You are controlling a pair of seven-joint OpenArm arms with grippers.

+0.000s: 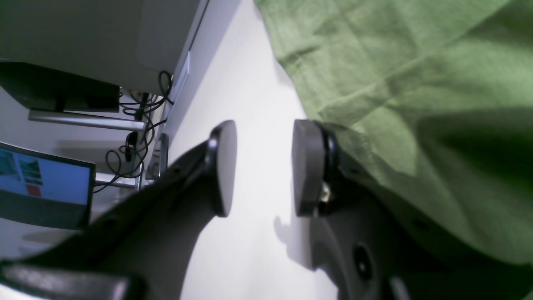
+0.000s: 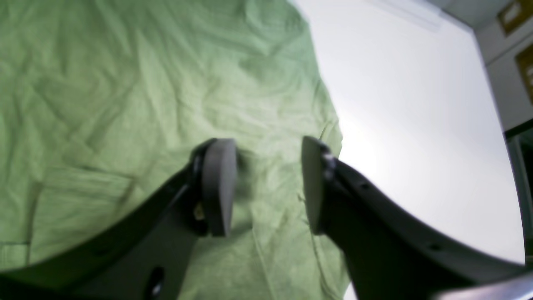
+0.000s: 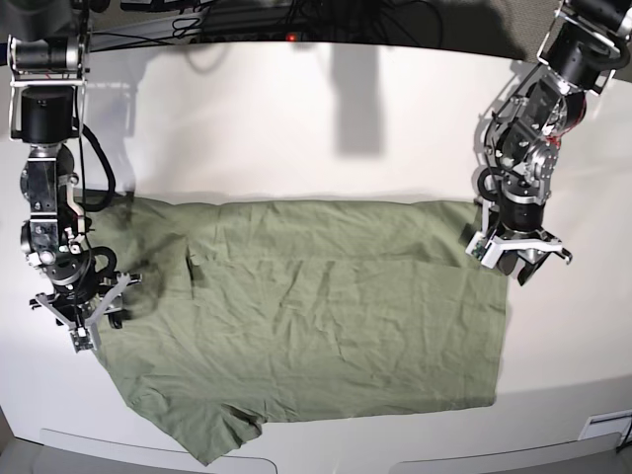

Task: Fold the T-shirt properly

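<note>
The green T-shirt (image 3: 306, 326) lies spread on the white table (image 3: 296, 128), with one gripper at each side edge.

**Bright overhead light, soft wrist cams**

Base view sharp and evenly lit; arms throw grey shadows on the white table (image 3: 326, 128), edges curve w/ lens bend. Right wrist view blurred throughout, strong glare on table beside the shirt (image 2: 125, 104). Left wrist view: fingers (image 1: 222, 166) out of focus, dark shadow across cloth.
</note>
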